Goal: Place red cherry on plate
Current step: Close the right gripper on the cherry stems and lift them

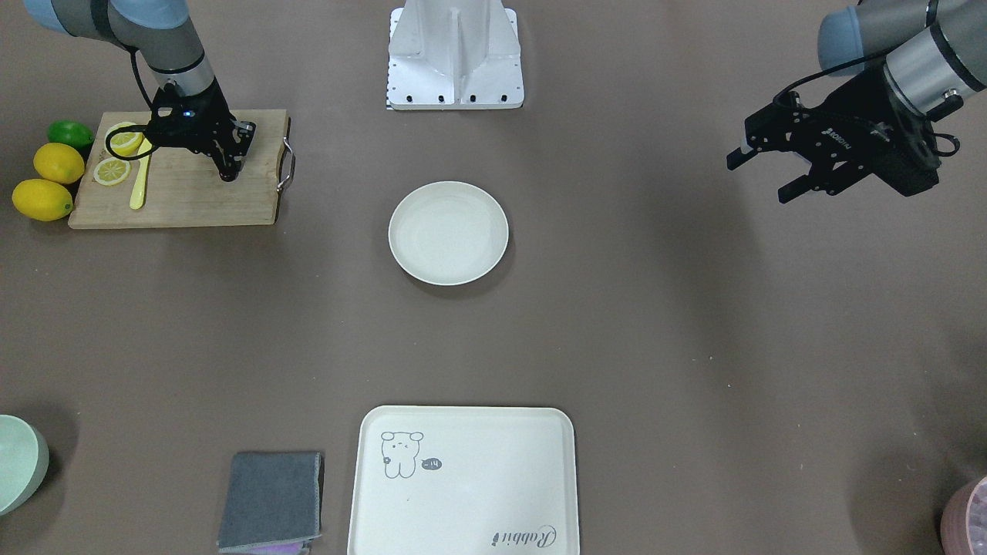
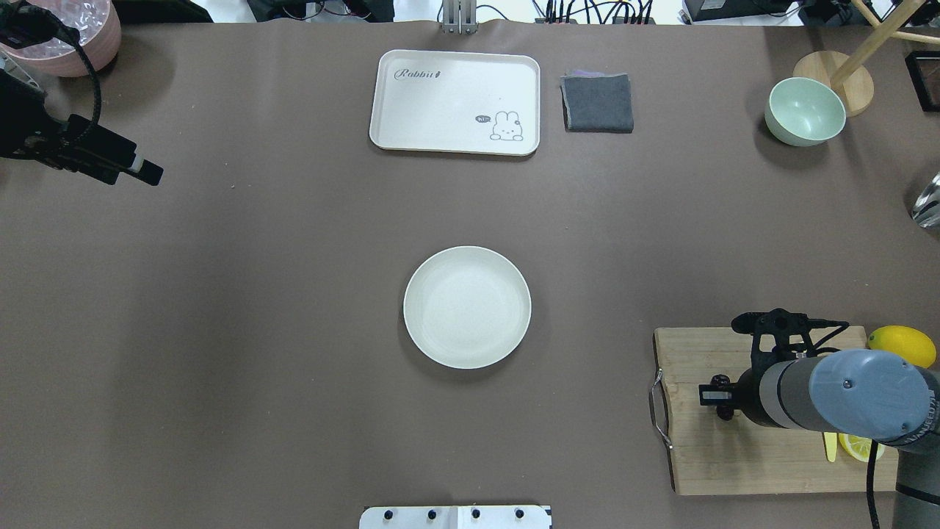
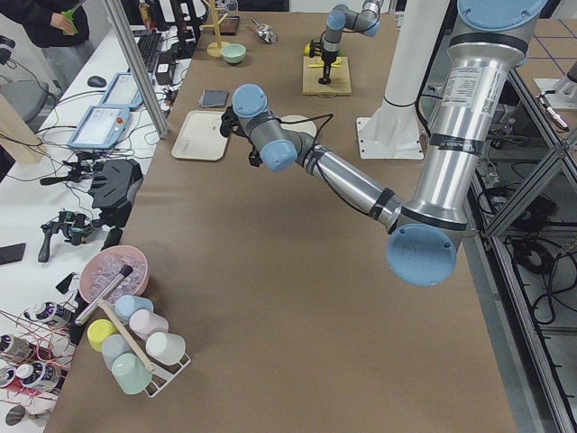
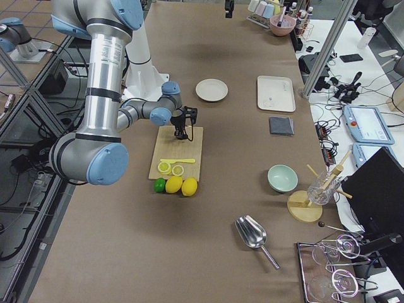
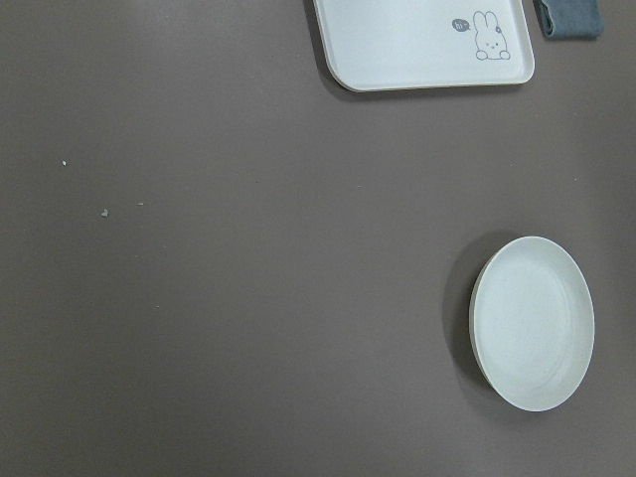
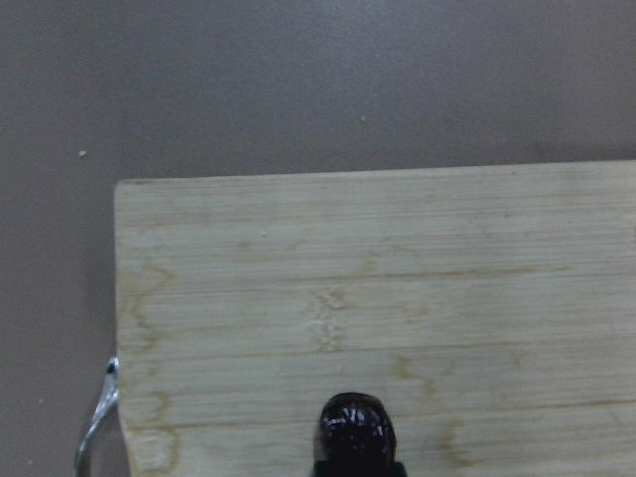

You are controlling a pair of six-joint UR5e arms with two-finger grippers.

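The plate (image 1: 448, 233) is a round cream dish in the middle of the table, with nothing on it; it also shows in the left wrist view (image 5: 533, 323). My right gripper (image 1: 228, 173) points down over the wooden cutting board (image 1: 185, 196), fingers together. In the right wrist view, a small dark glossy red cherry (image 6: 356, 425) sits pinched at the fingertips, right above the board (image 6: 397, 288). I cannot tell whether it touches the wood. My left gripper (image 1: 759, 173) hovers open and empty far off to the plate's side.
Two lemons (image 1: 42, 199), a lime (image 1: 71, 134), lemon slices (image 1: 112, 171) and a yellow knife (image 1: 140, 181) lie at the board's far end. A rabbit tray (image 1: 463, 478), grey cloth (image 1: 270, 499), mint bowl (image 1: 19, 462) and pink bowl (image 1: 968, 516) line the operators' edge.
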